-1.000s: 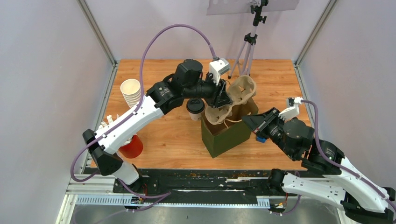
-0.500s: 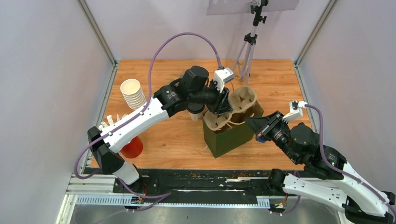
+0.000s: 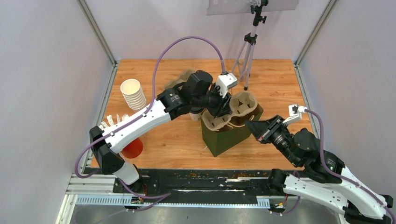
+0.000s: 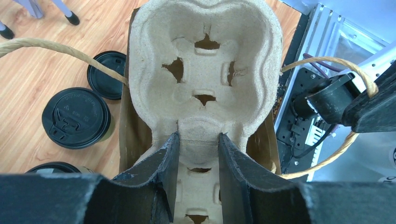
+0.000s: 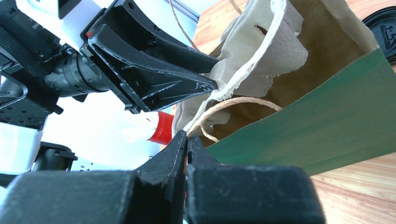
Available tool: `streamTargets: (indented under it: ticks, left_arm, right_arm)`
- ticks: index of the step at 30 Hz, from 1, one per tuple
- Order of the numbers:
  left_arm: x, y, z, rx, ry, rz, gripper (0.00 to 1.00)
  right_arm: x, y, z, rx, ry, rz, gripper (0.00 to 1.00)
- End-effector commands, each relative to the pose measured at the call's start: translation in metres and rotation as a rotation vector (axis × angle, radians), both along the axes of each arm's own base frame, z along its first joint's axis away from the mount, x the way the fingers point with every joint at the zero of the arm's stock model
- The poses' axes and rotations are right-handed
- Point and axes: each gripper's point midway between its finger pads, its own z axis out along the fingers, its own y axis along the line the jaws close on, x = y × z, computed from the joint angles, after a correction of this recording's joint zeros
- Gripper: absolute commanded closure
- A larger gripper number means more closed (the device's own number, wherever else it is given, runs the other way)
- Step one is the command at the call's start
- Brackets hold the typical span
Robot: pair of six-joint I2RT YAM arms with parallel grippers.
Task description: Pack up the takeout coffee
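My left gripper is shut on the middle ridge of a tan pulp cup carrier and holds it over the open mouth of the green paper bag. In the left wrist view the fingers pinch that ridge of the carrier. Black-lidded coffee cups stand on the table left of the bag: one olive-sided, one partly behind the bag, one at the frame's edge. From above one cup shows under the left arm. My right gripper is shut on the bag's twine handle.
A stack of lidless white cups and a red cup with white sticks stand at the left. A tripod stands at the back. Another tan pulp piece lies behind the left arm. Grey walls close both sides.
My left arm has lowered the carrier onto the bag's mouth. My right arm has barely moved, and its gripper stays at the bag's right rim.
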Motion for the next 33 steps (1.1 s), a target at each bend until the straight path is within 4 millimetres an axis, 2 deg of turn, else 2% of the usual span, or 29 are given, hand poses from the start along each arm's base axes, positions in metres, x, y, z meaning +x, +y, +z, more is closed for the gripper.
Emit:
streamTargets:
  ticks: [1,6,14,25,33]
  left_arm:
    - [0.004,-0.01,0.003,-0.006,-0.063,-0.012,0.71]
    - [0.006,-0.018,-0.002,-0.002,-0.067,-0.017,0.72]
    - [0.011,-0.016,-0.019,0.059,-0.08,0.005,0.72]
    - [0.006,-0.024,-0.028,0.046,-0.06,-0.011,0.73]
    - [-0.003,-0.025,-0.016,-0.093,-0.056,0.012,0.73]
  right_arm:
    - [-0.003,-0.005,0.013,0.052,-0.05,0.007,1.0]
    - [-0.006,-0.002,0.011,0.047,-0.057,0.031,1.0]
    - [-0.014,-0.004,0.006,0.006,-0.083,0.078,1.0]
    - [-0.019,-0.009,0.001,0.025,-0.077,0.086,1.0]
    - [-0.016,-0.006,-0.001,0.014,-0.065,0.078,1.0]
